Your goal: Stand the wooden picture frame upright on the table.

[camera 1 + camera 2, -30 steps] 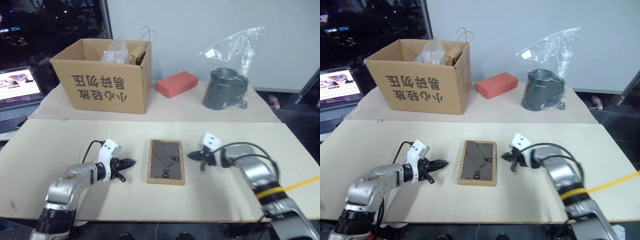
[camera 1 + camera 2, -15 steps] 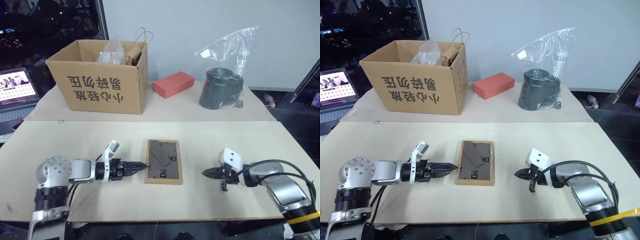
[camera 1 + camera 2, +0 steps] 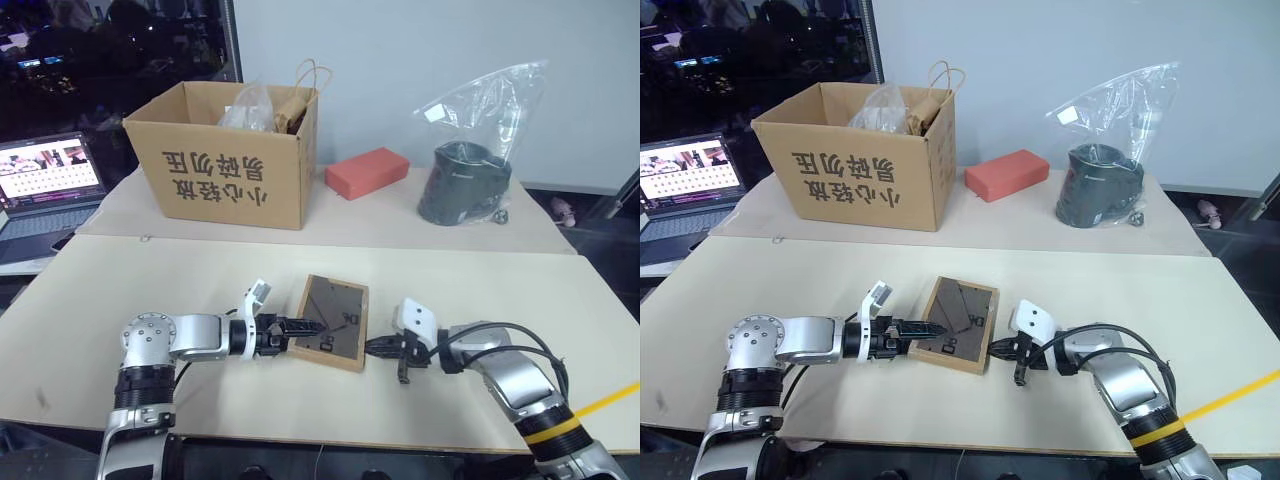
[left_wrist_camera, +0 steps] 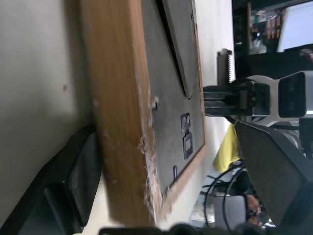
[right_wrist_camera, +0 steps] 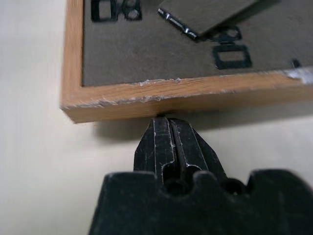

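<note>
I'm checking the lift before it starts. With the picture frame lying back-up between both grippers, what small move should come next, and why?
Probably close the left gripper: its open fingers straddle the edge of the wooden picture frame, while the shut right gripper braces the opposite edge.

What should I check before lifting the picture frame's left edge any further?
1. Left end effector open and straddling the edge of the wooden picture frame: ok.
2. Right end effector shut, tip braced at the frame's opposite edge: ok.
3. Frame face-down, back with stand showing: ok.
4. Stand folded out: not ok, it lies against the back.
5. Firm contact of the lower left finger under the frame: cannot tell.
6. Bare table around the frame: ok.
</note>
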